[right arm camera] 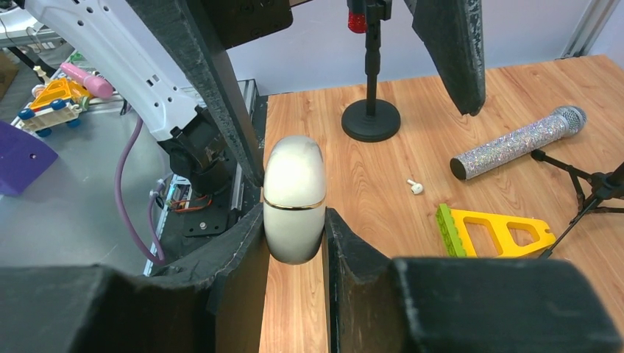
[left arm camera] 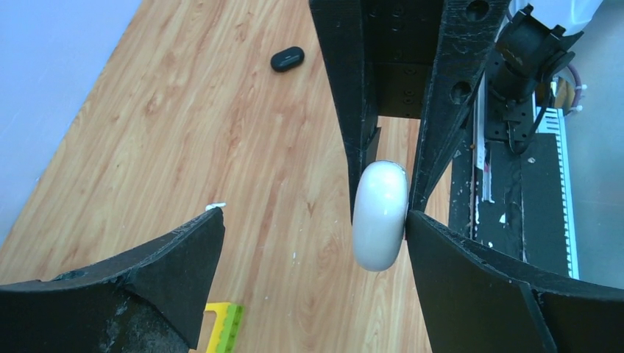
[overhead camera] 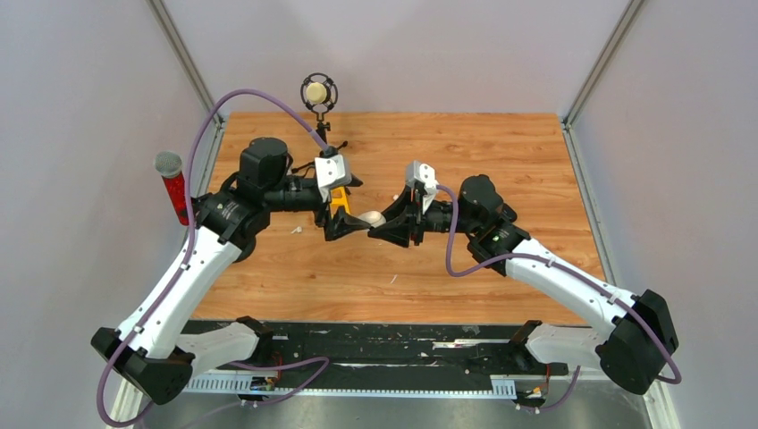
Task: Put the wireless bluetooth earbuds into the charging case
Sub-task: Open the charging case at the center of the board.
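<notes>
White charging case [right arm camera: 294, 198], lid closed, is pinched edgewise by the right fingers [right arm camera: 353, 250] above the middle of the desk [overhead camera: 447, 268]. This presents it to the left fingers [left arm camera: 184, 250], spread wide either side of it, probably for opening. One earbud [right arm camera: 416, 187] lies on the desk beside the yellow block [right arm camera: 500, 232].

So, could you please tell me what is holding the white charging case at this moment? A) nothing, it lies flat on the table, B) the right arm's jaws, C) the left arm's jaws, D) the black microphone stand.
B: the right gripper has its jaws pressed against both sides of the charging case, while the left gripper has its jaws spread wide apart.
</notes>
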